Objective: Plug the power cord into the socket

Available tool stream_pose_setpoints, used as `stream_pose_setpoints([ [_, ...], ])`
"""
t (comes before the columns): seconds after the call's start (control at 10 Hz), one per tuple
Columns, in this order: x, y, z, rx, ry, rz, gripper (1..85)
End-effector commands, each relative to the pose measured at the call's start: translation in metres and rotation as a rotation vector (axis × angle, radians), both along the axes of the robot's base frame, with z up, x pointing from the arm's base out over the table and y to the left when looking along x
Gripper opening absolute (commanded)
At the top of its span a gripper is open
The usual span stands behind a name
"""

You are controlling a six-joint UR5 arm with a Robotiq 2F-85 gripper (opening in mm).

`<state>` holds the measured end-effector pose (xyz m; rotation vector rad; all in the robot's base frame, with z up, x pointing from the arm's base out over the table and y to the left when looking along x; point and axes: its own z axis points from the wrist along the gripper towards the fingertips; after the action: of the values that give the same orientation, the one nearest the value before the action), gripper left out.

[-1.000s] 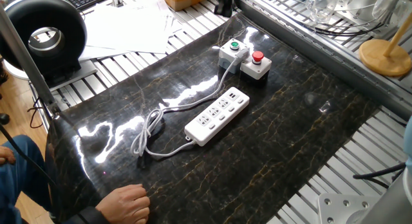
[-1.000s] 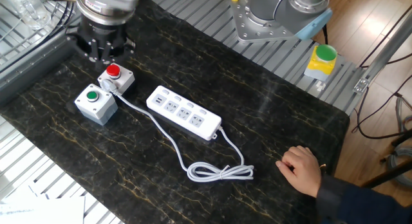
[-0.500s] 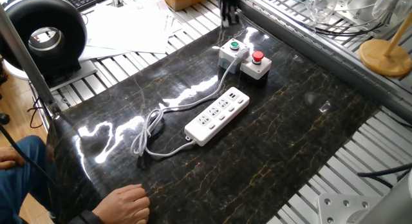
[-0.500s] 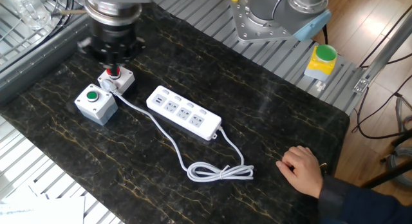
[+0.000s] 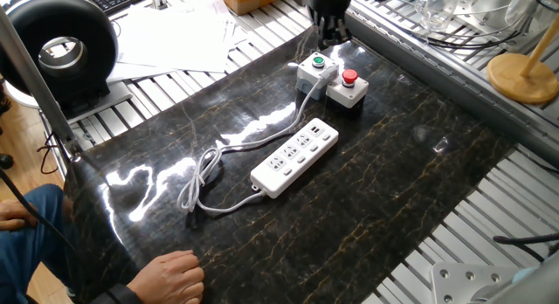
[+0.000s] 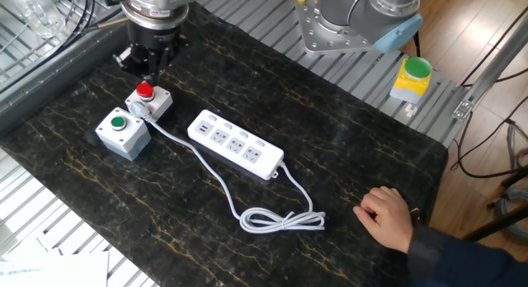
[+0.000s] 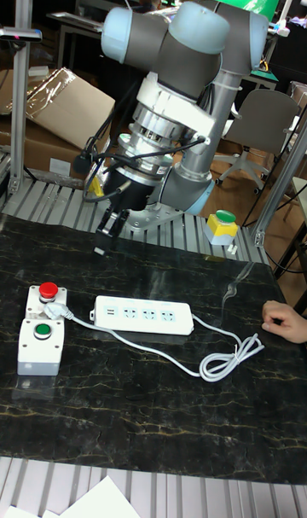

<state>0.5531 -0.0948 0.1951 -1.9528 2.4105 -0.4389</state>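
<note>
Socket (image 6: 236,144) flat mid-tabletop (image 6: 346,147), power cord (image 6: 280,218) coiled beside it, gripper (image 6: 153,66) empty above the red-button box (image 6: 148,100), finger gap too unclear to tell

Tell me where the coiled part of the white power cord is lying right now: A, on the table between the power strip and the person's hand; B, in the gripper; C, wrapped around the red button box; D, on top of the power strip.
A: the power cord loops lie on the table between the power strip and the person's hand.
</note>
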Motion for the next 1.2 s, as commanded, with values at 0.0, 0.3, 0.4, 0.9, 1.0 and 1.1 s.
stream_pose_setpoints([
  [0.0,0.010,-0.010,0.006,-0.028,-0.063,-0.001,1.7],
  [0.3,0.003,-0.016,0.012,-0.052,-0.032,-0.028,1.7],
  [0.4,-0.001,-0.016,0.012,-0.045,-0.023,-0.050,1.7],
  [0.9,0.001,-0.022,0.014,-0.070,-0.030,-0.044,1.7],
  [1.0,-0.006,-0.052,0.024,-0.185,-0.024,-0.104,1.7],
  [1.1,-0.021,-0.063,0.027,-0.220,0.001,-0.200,1.7],
])
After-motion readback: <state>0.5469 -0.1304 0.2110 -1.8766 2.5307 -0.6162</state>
